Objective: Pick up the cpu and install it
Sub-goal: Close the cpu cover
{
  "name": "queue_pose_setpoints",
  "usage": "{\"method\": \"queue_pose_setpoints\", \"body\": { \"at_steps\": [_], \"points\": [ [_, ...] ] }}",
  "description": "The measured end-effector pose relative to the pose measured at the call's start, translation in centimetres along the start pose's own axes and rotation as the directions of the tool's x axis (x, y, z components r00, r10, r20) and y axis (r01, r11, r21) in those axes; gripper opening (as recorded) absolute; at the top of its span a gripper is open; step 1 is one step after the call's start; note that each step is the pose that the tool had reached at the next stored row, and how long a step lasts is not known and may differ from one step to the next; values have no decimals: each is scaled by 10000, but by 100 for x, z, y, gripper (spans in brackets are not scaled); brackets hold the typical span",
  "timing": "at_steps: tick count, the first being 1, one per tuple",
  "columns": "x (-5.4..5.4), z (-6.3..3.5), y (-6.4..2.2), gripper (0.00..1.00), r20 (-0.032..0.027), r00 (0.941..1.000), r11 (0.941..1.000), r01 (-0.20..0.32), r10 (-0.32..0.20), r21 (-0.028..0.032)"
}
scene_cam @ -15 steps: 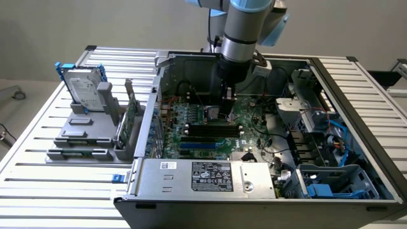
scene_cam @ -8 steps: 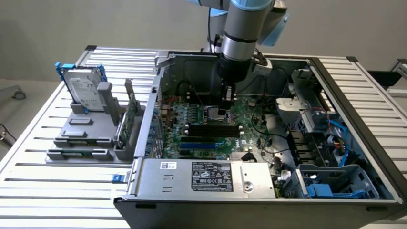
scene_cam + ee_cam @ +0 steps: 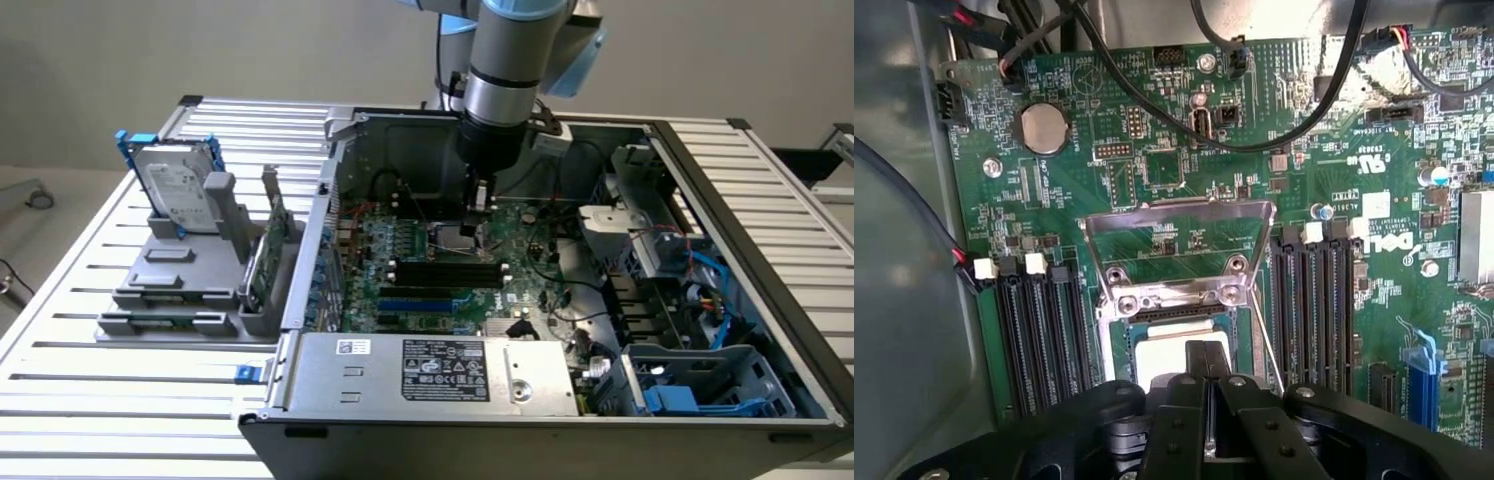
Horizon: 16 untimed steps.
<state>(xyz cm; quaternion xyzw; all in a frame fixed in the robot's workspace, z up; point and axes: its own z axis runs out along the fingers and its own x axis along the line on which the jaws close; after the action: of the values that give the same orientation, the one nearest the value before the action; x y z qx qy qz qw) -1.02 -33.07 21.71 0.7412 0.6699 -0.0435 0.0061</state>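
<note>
Slatted metal table (image 3: 80,330), one cpu (image 3: 1172,352), one hand (image 3: 1204,362) closed

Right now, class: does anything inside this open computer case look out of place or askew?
Nothing looks damaged or spilled. The one unusual thing is the socket's metal load frame standing flipped open on the motherboard, leaving the cpu exposed in the socket, with the hand shut just above it. The cpu appears to sit square.
</note>
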Motion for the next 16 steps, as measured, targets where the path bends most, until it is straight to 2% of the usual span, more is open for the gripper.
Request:
{"method": "queue_pose_setpoints", "body": {
  "at_steps": [2, 7, 10, 13, 16],
  "points": [
    [0, 1, 3, 11, -16, 10000, 9999, 11, -11, -164],
    [1, 9, 5, 11, -80, 10000, 9975, 31, -37, -701],
    [2, 18, 5, 11, -137, 9999, 9951, 49, -62, -986],
    [3, 35, 5, 11, -215, 9997, 9931, 83, -109, -1171],
    [3, 66, -10, 11, -309, 9994, 9918, 120, -161, -1273]
  ]
}}
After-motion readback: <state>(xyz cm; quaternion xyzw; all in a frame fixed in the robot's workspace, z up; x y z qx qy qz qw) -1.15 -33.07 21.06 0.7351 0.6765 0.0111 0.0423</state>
